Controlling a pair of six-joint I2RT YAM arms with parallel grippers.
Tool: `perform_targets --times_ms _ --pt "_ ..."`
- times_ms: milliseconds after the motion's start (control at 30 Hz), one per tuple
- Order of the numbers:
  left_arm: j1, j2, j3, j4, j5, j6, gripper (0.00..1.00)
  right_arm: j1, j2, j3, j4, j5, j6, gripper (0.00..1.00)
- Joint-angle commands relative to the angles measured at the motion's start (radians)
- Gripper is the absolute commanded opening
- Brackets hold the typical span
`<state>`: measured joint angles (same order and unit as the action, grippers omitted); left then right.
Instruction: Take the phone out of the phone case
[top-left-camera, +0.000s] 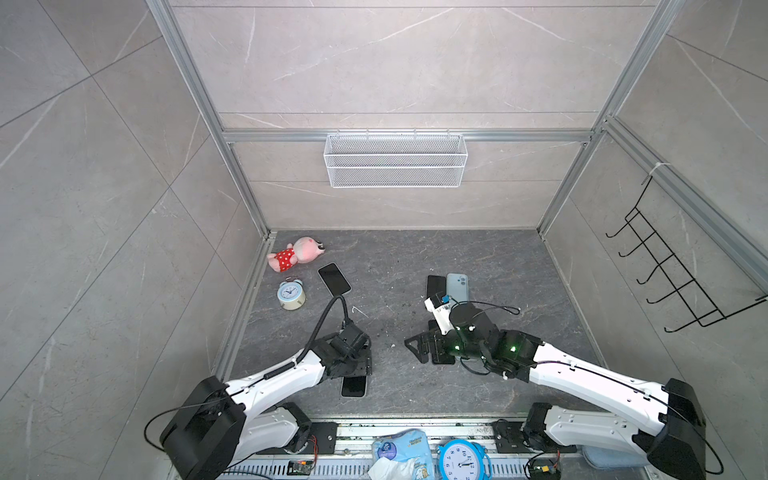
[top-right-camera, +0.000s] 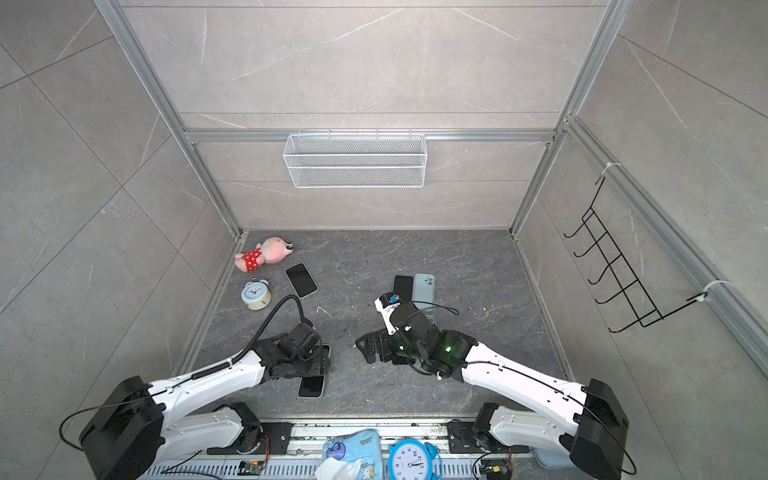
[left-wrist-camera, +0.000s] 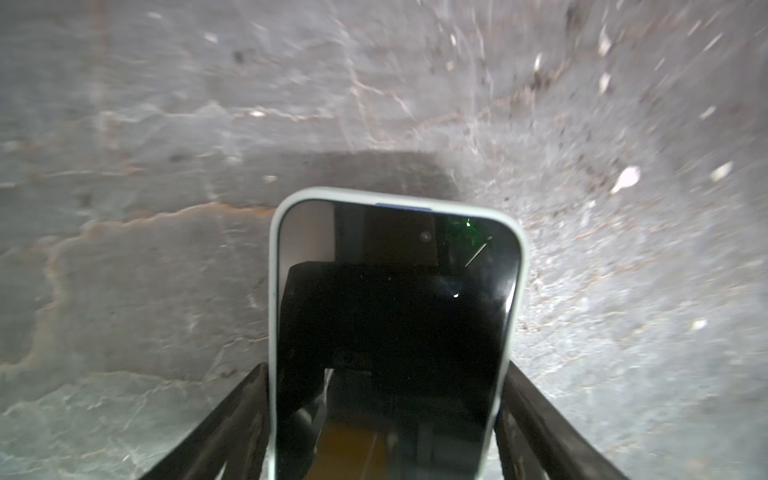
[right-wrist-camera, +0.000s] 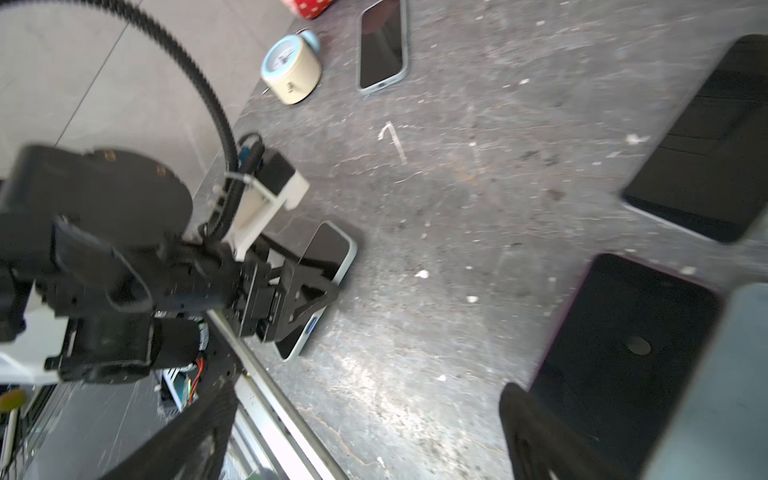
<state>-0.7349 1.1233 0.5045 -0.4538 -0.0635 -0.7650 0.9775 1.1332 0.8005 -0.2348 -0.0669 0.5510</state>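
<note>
Left wrist reveals jaws gripping phone case (left-wrist-camera: 272, 291)

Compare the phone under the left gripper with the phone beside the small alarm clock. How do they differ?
The near phone is clamped in the left gripper; the far phone lies free. The near phone points almost straight toward the back wall; the far phone lies diagonally. Both show dark screens, face up, in pale cases.
</note>
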Motion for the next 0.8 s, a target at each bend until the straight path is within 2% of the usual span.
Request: perform_targets --times_ms 0,167,300,533,767 --pt "0.012 -0.102 -0.005 0.094 0.060 -0.085 0.55 0.048 0.022 -0.058 0.149 0.009 0.019 0.99" --pt "0.013 -0.198 -0.009 0.127 0.083 -0.140 0.54 0.117 0.063 -0.150 0.320 0.026 0.046 0.96" --pt "0.014 -0.219 -0.009 0.148 0.100 -0.153 0.53 0.162 0.129 -0.180 0.419 0.032 0.039 0.91" --pt "0.015 -0.227 -0.002 0.178 0.118 -0.166 0.52 0.256 0.226 -0.172 0.482 0.083 -0.011 0.86" --pt "0.014 -0.248 -0.004 0.198 0.136 -0.178 0.51 0.268 0.341 -0.155 0.522 0.127 0.010 0.82"
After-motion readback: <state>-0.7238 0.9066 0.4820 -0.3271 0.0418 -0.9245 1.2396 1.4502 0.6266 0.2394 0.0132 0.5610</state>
